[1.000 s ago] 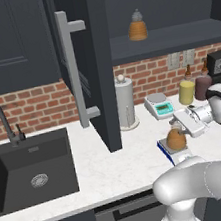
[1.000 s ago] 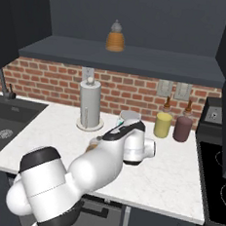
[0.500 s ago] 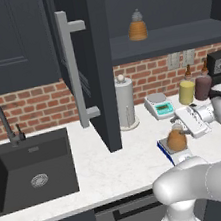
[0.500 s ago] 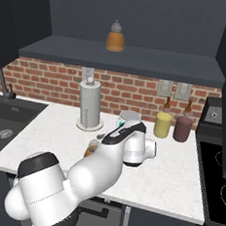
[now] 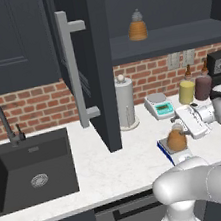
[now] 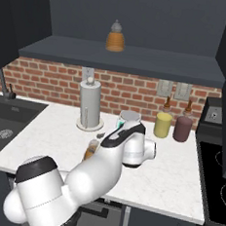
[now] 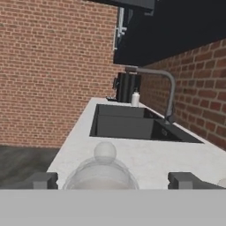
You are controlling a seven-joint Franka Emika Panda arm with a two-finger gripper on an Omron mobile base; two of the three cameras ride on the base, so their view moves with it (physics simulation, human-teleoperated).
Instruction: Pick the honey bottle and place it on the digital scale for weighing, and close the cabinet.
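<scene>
A white marbled counter (image 5: 130,157) runs under a red brick wall (image 5: 25,105), with dark cabinetry above and below. The black sink (image 5: 28,171) is set into the counter at the far left, its curved dark faucet (image 5: 0,120) at the back edge. The cabinet (image 5: 89,60) stands open: its door swings out edge-on toward the camera, the long grey bar handle (image 5: 73,68) facing left. To the right of that door, an open dark shelf (image 5: 167,40) carries a ribbed orange bottle (image 5: 137,26) with a grey pointed top.

Just right of the door, a paper towel roll (image 5: 125,102) stands upright on the counter. Further right, near the wall, sits a white scale with a teal panel (image 5: 160,105), then a yellow jar (image 5: 186,92) and a dark maroon jar (image 5: 203,87) side by side; what they hold cannot be told.

The digital scale (image 5: 176,153) lies in front of the white scale, near the counter's front edge. The honey bottle (image 5: 177,140) stands upright on its platform, cap up, long axis vertical. The gripper (image 5: 184,127) is at the bottle's upper part, its fingers set apart either side of the whitish cap (image 7: 104,152) in the hand view; whether they press on the bottle cannot be told.
</scene>
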